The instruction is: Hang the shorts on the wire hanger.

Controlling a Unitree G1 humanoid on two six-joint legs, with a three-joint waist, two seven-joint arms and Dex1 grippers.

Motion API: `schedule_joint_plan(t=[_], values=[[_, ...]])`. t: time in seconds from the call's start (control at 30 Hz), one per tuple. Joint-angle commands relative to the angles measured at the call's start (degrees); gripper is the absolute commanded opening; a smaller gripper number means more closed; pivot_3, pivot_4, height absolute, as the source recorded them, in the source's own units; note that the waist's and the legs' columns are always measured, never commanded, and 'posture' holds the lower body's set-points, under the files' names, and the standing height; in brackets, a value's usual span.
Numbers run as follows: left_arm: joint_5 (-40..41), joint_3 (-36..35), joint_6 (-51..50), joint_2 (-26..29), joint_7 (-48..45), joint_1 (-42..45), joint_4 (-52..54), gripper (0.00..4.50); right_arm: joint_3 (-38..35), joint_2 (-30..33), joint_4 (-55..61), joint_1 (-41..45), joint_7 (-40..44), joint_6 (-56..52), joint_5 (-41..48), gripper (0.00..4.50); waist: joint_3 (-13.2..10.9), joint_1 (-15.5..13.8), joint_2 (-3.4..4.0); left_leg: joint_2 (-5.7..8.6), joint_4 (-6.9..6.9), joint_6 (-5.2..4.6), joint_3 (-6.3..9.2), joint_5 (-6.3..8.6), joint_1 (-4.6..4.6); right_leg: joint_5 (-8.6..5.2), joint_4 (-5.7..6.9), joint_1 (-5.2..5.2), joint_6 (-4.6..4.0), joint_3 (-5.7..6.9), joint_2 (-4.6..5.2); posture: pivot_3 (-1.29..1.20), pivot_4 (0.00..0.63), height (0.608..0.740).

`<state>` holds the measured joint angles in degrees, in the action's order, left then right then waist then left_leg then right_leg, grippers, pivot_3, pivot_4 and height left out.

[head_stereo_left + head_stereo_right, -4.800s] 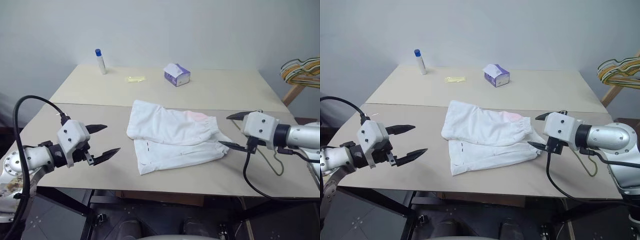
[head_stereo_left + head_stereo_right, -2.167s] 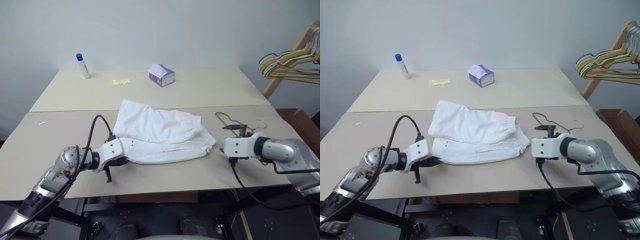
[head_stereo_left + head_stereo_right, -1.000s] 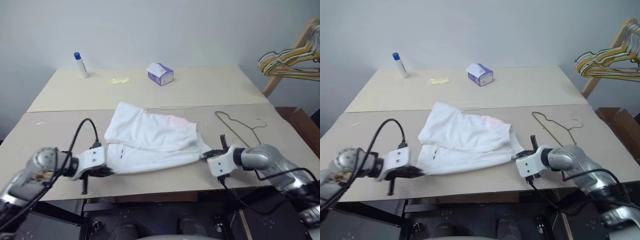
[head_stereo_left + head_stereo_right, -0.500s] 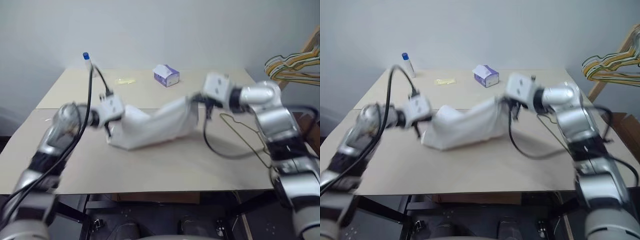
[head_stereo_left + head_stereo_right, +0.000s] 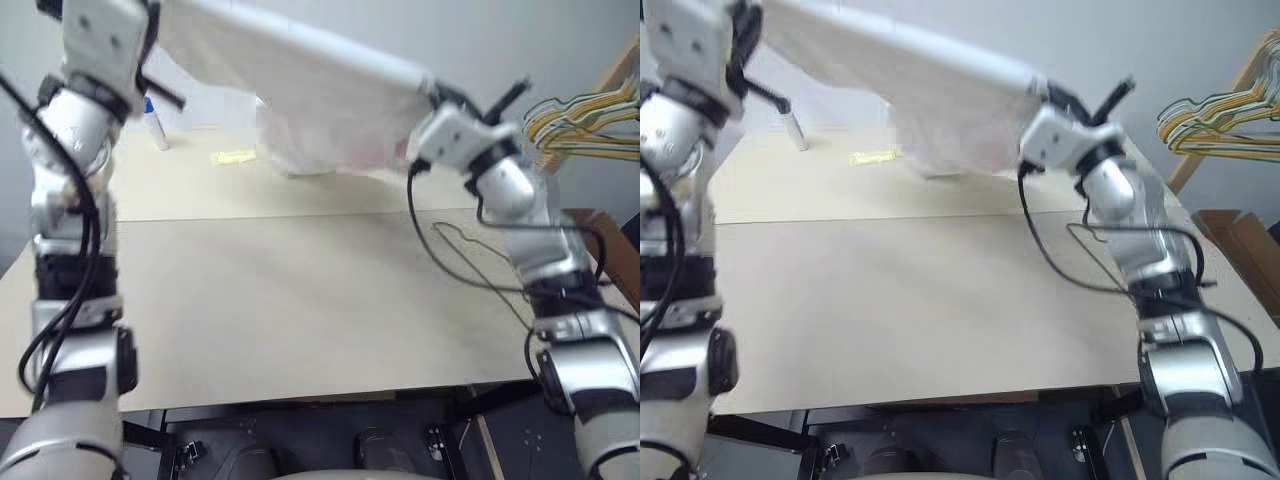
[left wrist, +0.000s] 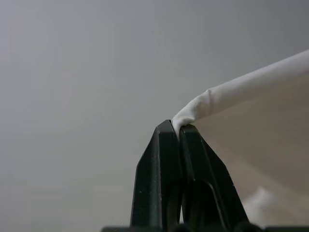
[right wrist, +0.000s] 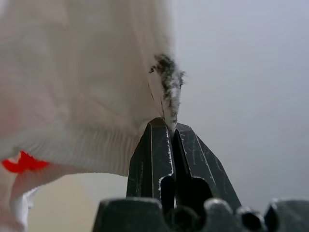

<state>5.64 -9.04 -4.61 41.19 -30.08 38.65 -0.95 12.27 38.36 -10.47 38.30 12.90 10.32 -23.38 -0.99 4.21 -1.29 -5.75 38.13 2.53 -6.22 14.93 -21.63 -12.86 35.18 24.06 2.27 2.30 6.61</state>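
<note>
Shorts (image 5: 300, 90), white and stretched taut, hang pinched between left gripper (image 6: 176, 128) and right gripper (image 7: 170, 126).

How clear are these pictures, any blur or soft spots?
Left eye view: shorts and raised arms motion-smeared, wire hanger on the table faint. Left wrist view: left hand sharp against a plain wall. Right wrist view: right hand sharp, cloth behind it soft.

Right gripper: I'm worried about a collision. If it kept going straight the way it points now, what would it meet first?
Probably just the shorts pinched in its tips; beyond the right gripper the wrist view shows a bare wall, though depth is unclear.
</note>
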Motion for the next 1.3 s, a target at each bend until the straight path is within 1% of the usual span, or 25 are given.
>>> schedule_joint_plan(t=[0.03, 0.07, 0.1, 0.13, 0.2, 0.23, 0.27, 0.43, 0.53, 0.7, 0.8, 0.87, 0.9, 0.97, 1.03, 1.1, 1.23, 1.3], values=[[7.3, -3.0, -4.6, 4.8, -10.5, -11.8, 10.9, 0.00, 2.2, 2.9, 4.8, -5.4, 5.1, 5.6, -1.3, 0.03, 0.0, 0.0, 0.00, -0.03, 0.10, -0.01, 0.00, 0.00, 0.01, 0.03, 0.08, 0.02, -0.05, -0.05, -0.01, 0.01, 0.000, 0.740], [8.9, -3.2, -7.8, 6.6, -13.0, -15.9, 13.3, 0.00, 2.9, 3.0, 5.2, -7.0, 6.6, 6.5, -1.0, 0.03, 0.0, 0.0, -0.02, -0.03, 0.17, -0.02, 0.01, 0.00, 0.03, 0.04, 0.20, 0.03, -0.07, -0.06, -0.01, 0.01, 0.000, 0.740], [8.9, -3.0, -8.3, 9.0, -16.3, -21.0, 15.2, 0.00, 4.0, 3.7, 5.3, -8.4, 7.4, 8.3, -2.0, 0.03, -0.1, 0.1, -0.04, -0.04, 0.22, -0.09, 0.01, 0.04, 0.04, 0.07, 0.32, 0.09, -0.11, -0.11, -0.02, 0.01, 0.000, 0.740], [7.9, -2.9, -7.4, 11.0, -18.7, -25.9, 16.3, 0.00, 4.9, 4.3, 5.4, -9.5, 8.0, 9.7, -3.2, 0.03, -0.1, 0.1, -0.05, -0.07, 0.23, -0.35, 0.01, 0.18, 0.11, 0.08, 0.51, 0.11, -0.15, -0.16, -0.04, 0.02, 0.000, 0.740], [5.4, -2.3, -6.6, 15.0, -22.4, -34.4, 17.3, 0.00, 6.0, 5.3, 6.8, -11.9, 12.3, 10.8, -1.7, 0.03, -0.1, -0.1, -0.05, -0.09, 0.24, -0.45, 0.00, 0.23, 0.35, 0.00, 0.76, 0.07, -0.19, -0.23, -0.06, 0.02, 0.000, 0.740], [2.5, -2.1, -4.5, 16.9, -22.7, -38.2, 17.2, 0.00, 6.5, 6.5, 8.1, -13.1, 15.4, 11.3, -0.5, 0.03, -0.1, -0.2, -0.05, -0.14, 0.23, -0.46, 0.01, 0.21, 0.48, -0.06, 0.87, 0.02, -0.24, -0.25, -0.12, 0.01, 0.000, 0.740], [0.9, -2.2, -3.6, 18.2, -23.1, -40.8, 17.3, 0.00, 6.8, 7.4, 9.3, -14.1, 17.9, 11.5, 0.6, 0.03, -0.1, -0.4, -0.08, -0.16, 0.23, -0.47, 0.01, 0.18, 0.57, -0.16, 0.98, -0.03, -0.31, -0.25, -0.13, 0.01, 0.000, 0.740], [-1.2, -3.9, -0.4, 22.9, -29.3, -52.3, 19.3, 0.00, 6.5, 13.6, 16.0, -18.8, 30.8, 11.1, 5.4, 0.03, -0.1, -1.8, -0.09, -0.23, 0.24, -0.54, 0.08, 0.05, 0.57, -0.27, 1.02, 0.01, -0.33, -0.22, -0.20, 0.02, 0.000, 0.740], [-2.1, -3.0, 1.3, 24.5, -31.7, -55.6, 20.7, 0.00, 6.4, 15.5, 18.7, -20.7, 36.3, 8.8, 7.8, 0.03, -0.1, -2.1, -0.10, -0.23, 0.21, -0.55, 0.07, 0.06, 0.50, -0.21, 0.99, 0.08, -0.54, -0.21, -0.20, 0.01, 0.000, 0.740], [-0.2, -3.4, -1.5, 26.3, -36.3, -58.0, 23.9, 0.00, 6.3, 16.5, 21.2, -22.6, 41.2, 8.0, 9.1, 0.03, -0.1, -2.1, -0.10, -0.23, 0.22, -0.56, 0.07, 0.07, 0.52, -0.24, 1.01, 0.07, -0.54, -0.20, -0.21, 0.01, 0.000, 0.740], [-1.0, -3.9, -2.1, 27.6, -38.1, -58.5, 24.5, 0.00, 6.0, 17.2, 22.9, -23.9, 43.3, 8.0, 10.1, 0.03, -0.1, -2.1, -0.10, -0.25, 0.21, -0.56, 0.07, 0.07, 0.52, -0.26, 1.02, 0.09, -0.55, -0.19, -0.23, 0.01, 0.000, 0.740], [-0.4, -4.0, -2.3, 27.6, -38.5, -58.1, 24.8, 0.00, 5.4, 17.9, 25.5, -24.8, 46.0, 3.9, 11.7, 0.03, -0.1, -2.1, -0.10, -0.24, 0.22, -0.56, 0.07, 0.07, 0.52, -0.27, 1.01, 0.09, -0.53, -0.20, -0.22, 0.01, 0.000, 0.740], [0.7, -4.2, -2.8, 27.8, -39.7, -58.1, 25.1, 0.00, 5.1, 17.9, 26.3, -25.0, 46.6, 2.7, 12.5, 0.27, -0.1, -2.2, -0.11, -0.24, 0.22, -0.56, 0.07, 0.07, 0.52, -0.27, 1.01, 0.08, -0.53, -0.19, -0.23, 0.01, 0.000, 0.740], [1.8, -4.6, -3.0, 28.9, -42.4, -58.9, 25.4, 0.46, 4.6, 17.9, 27.4, -25.2, 47.4, 1.8, 13.7, 0.76, -0.1, -2.2, -0.12, -0.25, 0.22, -0.56, 0.07, 0.07, 0.52, -0.27, 1.01, 0.08, -0.53, -0.19, -0.23, 0.01, 0.000, 0.740], [2.0, -4.6, -2.7, 29.6, -44.1, -59.1, 25.3, 0.94, 4.4, 18.0, 27.4, -25.3, 47.8, 1.6, 13.4, 1.39, -0.1, -2.1, -0.12, -0.25, 0.22, -0.56, 0.07, 0.07, 0.53, -0.29, 1.02, 0.09, -0.52, -0.19, -0.23, 0.01, 0.000, 0.740], [2.4, -4.8, -2.9, 29.7, -44.7, -58.6, 25.2, 1.60, 4.0, 18.5, 27.3, -25.5, 48.4, 1.5, 13.7, 2.12, -0.1, -2.2, -0.11, -0.25, 0.22, -0.56, 0.07, 0.07, 0.53, -0.35, 1.02, 0.09, -0.42, -0.19, -0.23, 0.01, 0.000, 0.740], [4.2, -7.1, -3.9, 30.3, -47.2, -57.4, 24.0, 2.87, 0.9, 21.3, 28.8, -26.9, 52.0, -0.9, 18.6, 3.47, -0.1, -2.4, -0.11, -0.25, 0.22, -0.56, 0.07, 0.07, 0.49, -0.33, 1.01, 0.11, -0.47, -0.19, -0.23, 0.00, 0.000, 0.740], [7.3, -10.2, -5.8, 30.8, -49.9, -56.9, 23.9, 3.55, -3.1, 23.1, 29.5, -27.9, 53.8, -4.4, 24.0, 4.21, -0.1, -2.6, -0.14, -0.25, 0.22, -0.56, 0.07, 0.07, 0.49, -0.32, 1.00, 0.12, -0.50, -0.19, -0.23, 0.00, 0.000, 0.740]])
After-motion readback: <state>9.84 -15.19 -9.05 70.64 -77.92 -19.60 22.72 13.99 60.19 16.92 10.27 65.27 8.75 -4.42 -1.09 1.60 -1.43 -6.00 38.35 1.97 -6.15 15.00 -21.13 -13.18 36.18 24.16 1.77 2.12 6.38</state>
